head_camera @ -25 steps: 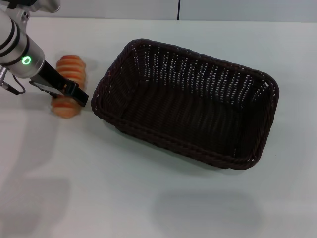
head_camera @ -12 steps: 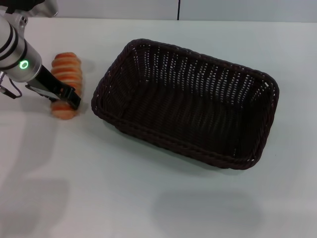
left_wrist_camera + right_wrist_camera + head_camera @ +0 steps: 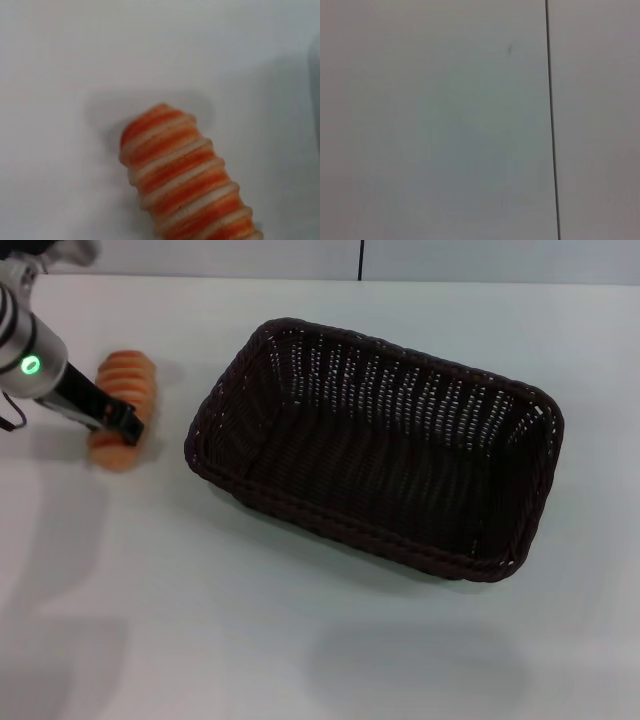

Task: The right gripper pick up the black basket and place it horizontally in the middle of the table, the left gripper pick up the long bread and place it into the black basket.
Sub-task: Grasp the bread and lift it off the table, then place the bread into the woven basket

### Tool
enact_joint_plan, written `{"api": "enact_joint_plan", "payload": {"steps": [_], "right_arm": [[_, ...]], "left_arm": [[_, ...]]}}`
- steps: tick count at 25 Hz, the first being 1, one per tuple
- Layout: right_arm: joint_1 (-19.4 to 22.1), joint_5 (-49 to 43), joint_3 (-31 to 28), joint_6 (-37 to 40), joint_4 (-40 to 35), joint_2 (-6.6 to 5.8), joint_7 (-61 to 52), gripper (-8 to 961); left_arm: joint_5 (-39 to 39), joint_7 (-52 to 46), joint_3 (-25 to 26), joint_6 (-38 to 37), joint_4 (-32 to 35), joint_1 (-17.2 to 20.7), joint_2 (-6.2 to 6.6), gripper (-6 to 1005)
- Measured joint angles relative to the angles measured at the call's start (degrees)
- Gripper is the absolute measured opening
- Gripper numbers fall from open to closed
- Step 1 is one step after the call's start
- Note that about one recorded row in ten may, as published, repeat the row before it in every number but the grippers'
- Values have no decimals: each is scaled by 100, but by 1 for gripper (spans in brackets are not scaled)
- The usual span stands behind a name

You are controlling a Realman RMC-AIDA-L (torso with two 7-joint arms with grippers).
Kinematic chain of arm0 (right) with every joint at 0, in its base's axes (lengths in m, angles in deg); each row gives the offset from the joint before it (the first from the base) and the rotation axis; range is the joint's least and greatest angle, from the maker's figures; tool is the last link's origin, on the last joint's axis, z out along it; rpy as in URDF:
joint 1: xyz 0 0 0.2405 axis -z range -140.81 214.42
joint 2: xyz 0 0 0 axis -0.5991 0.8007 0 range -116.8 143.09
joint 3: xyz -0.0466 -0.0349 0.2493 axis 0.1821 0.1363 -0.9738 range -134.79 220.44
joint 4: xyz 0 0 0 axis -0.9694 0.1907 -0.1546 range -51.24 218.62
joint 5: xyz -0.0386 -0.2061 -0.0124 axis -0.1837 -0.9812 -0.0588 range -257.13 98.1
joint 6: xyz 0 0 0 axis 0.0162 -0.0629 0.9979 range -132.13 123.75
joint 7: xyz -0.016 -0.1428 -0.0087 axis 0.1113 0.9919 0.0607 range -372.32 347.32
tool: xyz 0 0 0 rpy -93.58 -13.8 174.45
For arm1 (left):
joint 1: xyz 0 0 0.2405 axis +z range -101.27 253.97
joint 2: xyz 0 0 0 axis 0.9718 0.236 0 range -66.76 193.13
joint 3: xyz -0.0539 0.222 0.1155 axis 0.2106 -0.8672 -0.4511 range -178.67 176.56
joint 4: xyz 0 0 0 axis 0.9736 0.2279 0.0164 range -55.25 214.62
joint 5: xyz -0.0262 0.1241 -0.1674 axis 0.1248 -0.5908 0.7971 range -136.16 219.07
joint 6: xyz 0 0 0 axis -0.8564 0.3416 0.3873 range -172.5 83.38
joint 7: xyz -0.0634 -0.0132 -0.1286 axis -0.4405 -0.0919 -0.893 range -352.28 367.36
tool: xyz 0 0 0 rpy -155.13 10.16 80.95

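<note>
White laminate is what we are working over — the counter (image 3: 300,660) is carrying the black basket (image 3: 375,445), which is sitting open side up near the middle, its long axis running from our far left down toward our near right, a little skewed rather than square to us. That part of the job looks done, in our judgement. Off to the left, close to the basket's short end but apart from it, the long bread (image 3: 122,410) is lying flat, its length running away from us with a slight lean to the right. Our left tool (image 3: 118,424) is reaching across the loaf's middle; whether its fingers are spread or pinching the bread we cannot tell. The right tool is not showing anywhere. For this step we should be seating the tool square across the loaf's width at mid-length — then closing gently, since the ridged crust may slip or roll.
</note>
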Motion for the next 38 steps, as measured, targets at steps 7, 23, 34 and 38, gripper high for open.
{"api": "enact_joint_plan", "payload": {"steps": [7,23,34,38], "right_arm": [[-40,1,3,-23,4,-1,0,333],[-424,-144,-63,44,-146,-10,64,333],[-417,-149,-60,151,-180,-10,217,332],[-352,-150,-31,152,-144,-10,226,332]], "left_arm": [[-5,-6,10,293,-1196,402,-21,438],[927,-620,-933,1802,-4426,1079,-127,331],[2574,-951,-1960,1790,-4908,1262,-143,227],[2568,-967,-2255,1532,-4740,1192,-138,204]]}}
